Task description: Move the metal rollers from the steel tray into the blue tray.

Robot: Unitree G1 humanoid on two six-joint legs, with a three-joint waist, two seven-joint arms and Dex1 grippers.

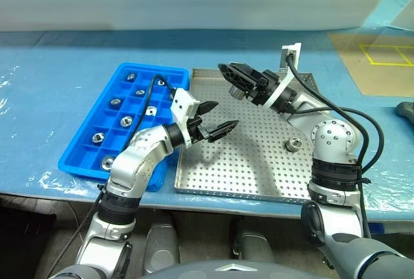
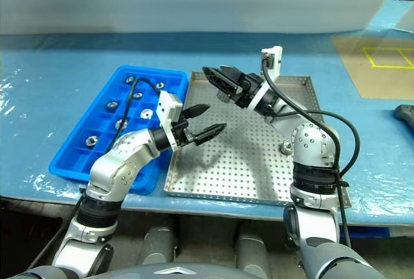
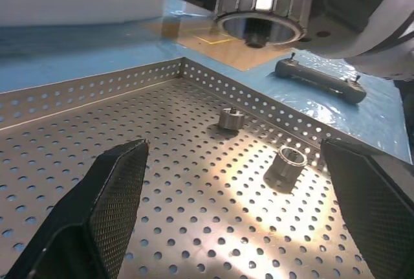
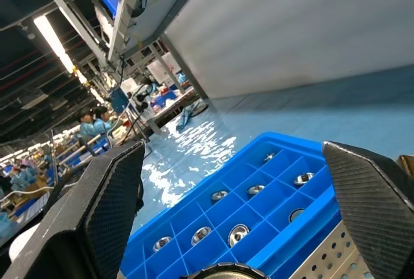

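Observation:
The steel tray (image 1: 220, 169) lies in front of me with a metal roller (image 1: 295, 144) near its right side. The left wrist view shows two rollers (image 3: 286, 164) (image 3: 231, 118) standing close to the tray's right rim. The blue tray (image 1: 81, 156) sits left of the steel tray and holds several rollers (image 1: 127, 122) in its compartments. My left gripper (image 1: 226, 114) hovers open and empty over the steel tray's left part, pointing right. My right gripper (image 1: 234, 75) is open and empty, raised over the steel tray's far left corner and pointing toward the blue tray (image 4: 278, 240).
Both trays rest on a table covered in blue film (image 1: 58, 65). A black tool (image 1: 406, 111) lies on the table to the right, beside a brown mat (image 1: 375, 65) with yellow markings. People (image 4: 97, 123) stand far off in the right wrist view.

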